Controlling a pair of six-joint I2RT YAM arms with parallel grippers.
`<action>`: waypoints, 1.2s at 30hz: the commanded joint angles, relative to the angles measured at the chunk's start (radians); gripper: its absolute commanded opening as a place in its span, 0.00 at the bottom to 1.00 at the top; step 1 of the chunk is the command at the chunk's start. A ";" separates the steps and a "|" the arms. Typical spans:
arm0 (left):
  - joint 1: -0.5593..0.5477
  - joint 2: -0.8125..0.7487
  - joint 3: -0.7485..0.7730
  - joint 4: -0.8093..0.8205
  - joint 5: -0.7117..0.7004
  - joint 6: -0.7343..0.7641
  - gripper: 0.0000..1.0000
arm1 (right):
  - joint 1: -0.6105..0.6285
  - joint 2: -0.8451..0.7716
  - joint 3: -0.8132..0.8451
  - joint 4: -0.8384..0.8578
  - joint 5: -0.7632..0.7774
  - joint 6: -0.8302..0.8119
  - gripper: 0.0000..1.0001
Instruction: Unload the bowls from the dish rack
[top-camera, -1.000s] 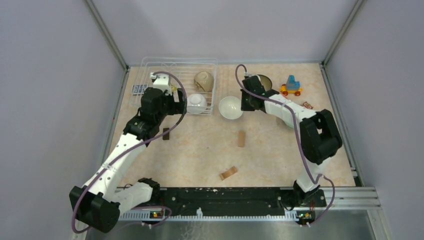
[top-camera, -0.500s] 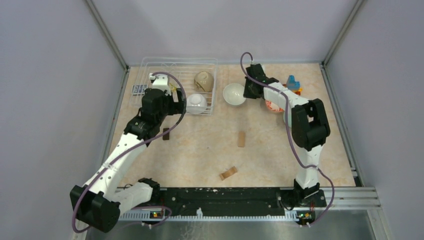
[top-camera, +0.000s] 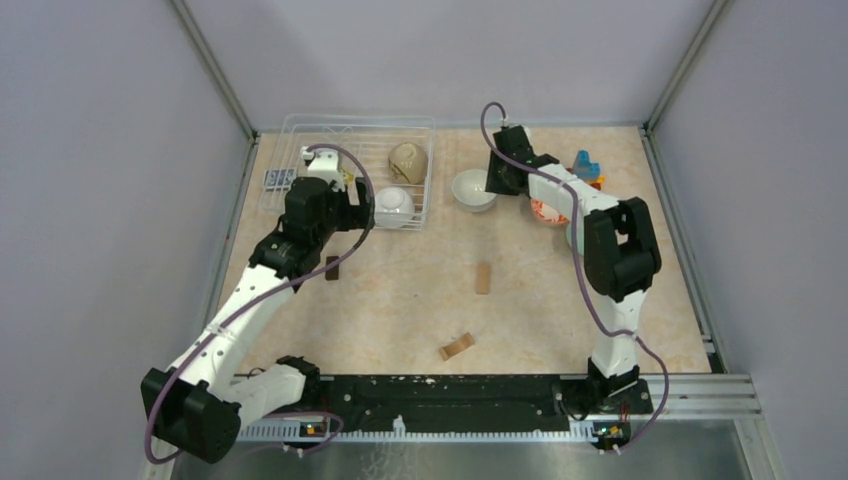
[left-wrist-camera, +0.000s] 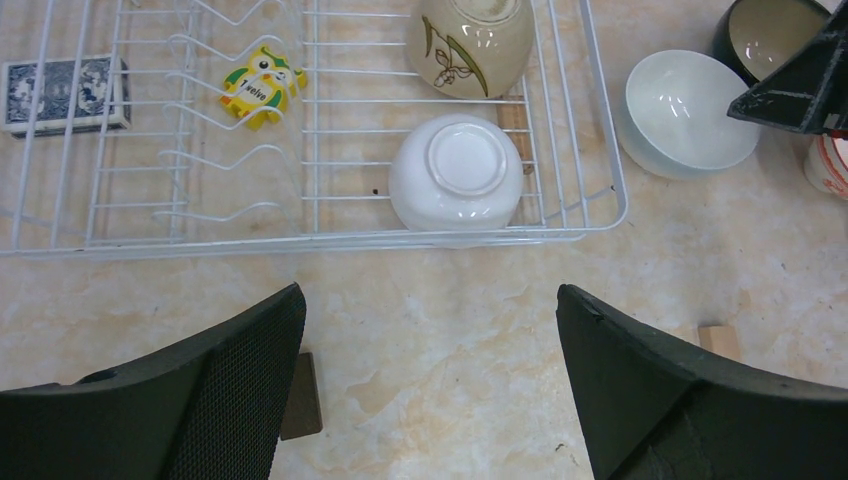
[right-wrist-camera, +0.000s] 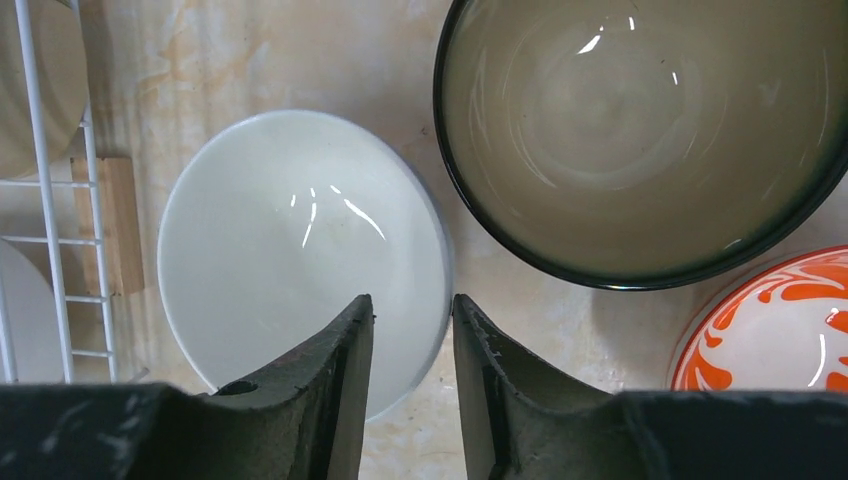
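The wire dish rack (top-camera: 360, 121) stands at the back left and also shows in the left wrist view (left-wrist-camera: 330, 236). It holds a tan bowl (top-camera: 408, 160) on its side and a white bowl (top-camera: 393, 207) upside down at its near right corner (left-wrist-camera: 455, 185). My left gripper (top-camera: 352, 218) hangs open and empty just in front of the rack (left-wrist-camera: 430, 300). My right gripper (top-camera: 490, 184) is opening over the rim of another white bowl (right-wrist-camera: 300, 250) (top-camera: 472, 190), which sits upright right of the rack. A dark bowl (right-wrist-camera: 640, 130) and an orange-patterned bowl (right-wrist-camera: 780, 330) stand beside it.
The rack also holds a blue card deck (left-wrist-camera: 65, 95) and a yellow owl figure (left-wrist-camera: 260, 85). A toy vehicle (top-camera: 583, 170) stands at the back right. Wooden blocks (top-camera: 483, 277) (top-camera: 456, 346) and a dark block (top-camera: 331, 267) lie on the table.
My right gripper carried the white bowl from mid-table back toward the dark bowl, and it now sits beside the rack. The left arm has not moved.
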 joint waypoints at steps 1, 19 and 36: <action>0.000 0.003 0.004 0.049 0.069 -0.013 0.99 | -0.001 -0.113 -0.027 0.068 0.024 -0.024 0.39; 0.000 0.007 0.114 -0.047 -0.052 -0.068 0.99 | 0.000 -0.600 -0.411 0.261 -0.021 -0.172 0.57; 0.001 0.144 0.172 -0.038 0.162 -0.075 0.99 | 0.000 -1.061 -0.826 0.338 -0.148 -0.154 0.62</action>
